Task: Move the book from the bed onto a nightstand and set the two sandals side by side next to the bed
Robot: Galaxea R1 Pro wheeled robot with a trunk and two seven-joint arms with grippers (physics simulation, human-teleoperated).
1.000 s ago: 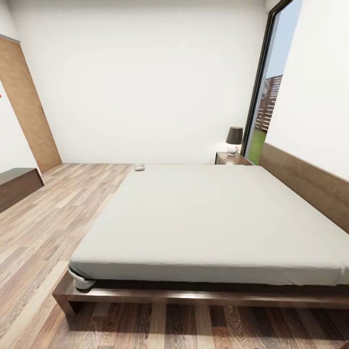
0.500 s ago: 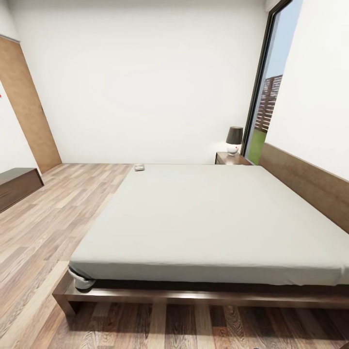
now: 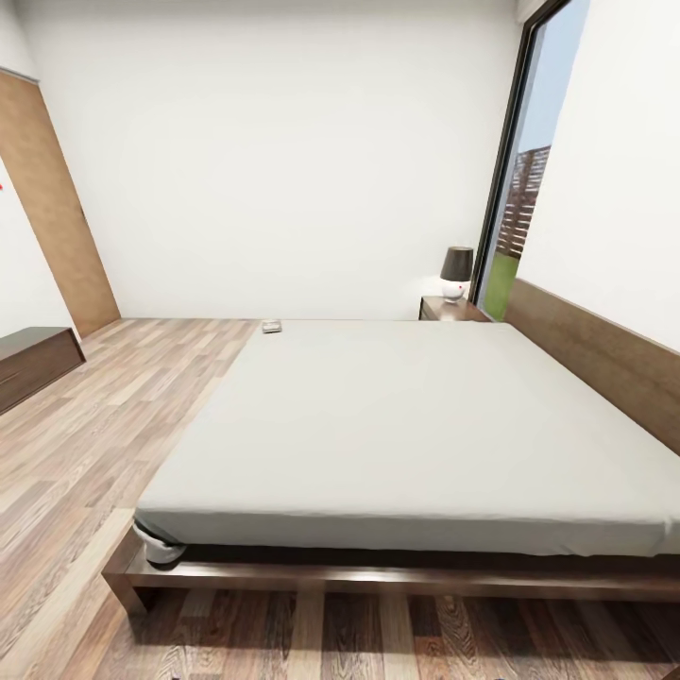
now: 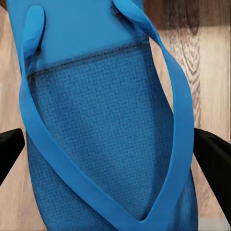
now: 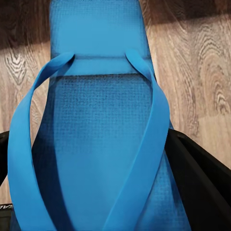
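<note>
The bed (image 3: 416, 425), with a pale grey mattress on a dark wooden frame, lies across the head view. The book (image 3: 272, 327) is a small pale item on the mattress's far left corner. A nightstand (image 3: 451, 309) stands at the far side by the headboard. In the left wrist view my left gripper (image 4: 115, 159) is shut on a blue sandal (image 4: 101, 120), with a black finger (image 4: 214, 156) at each side of the sole. My right gripper (image 5: 103, 178) is likewise shut on the other blue sandal (image 5: 96, 134), held above the plank floor.
A dark-shaded lamp (image 3: 456, 272) sits on the nightstand beside the tall black-framed window (image 3: 519, 189). A long dark console (image 3: 33, 364) stands at the left wall near a wood door panel (image 3: 57, 217). Plank floor (image 3: 104, 416) runs along the bed's left side.
</note>
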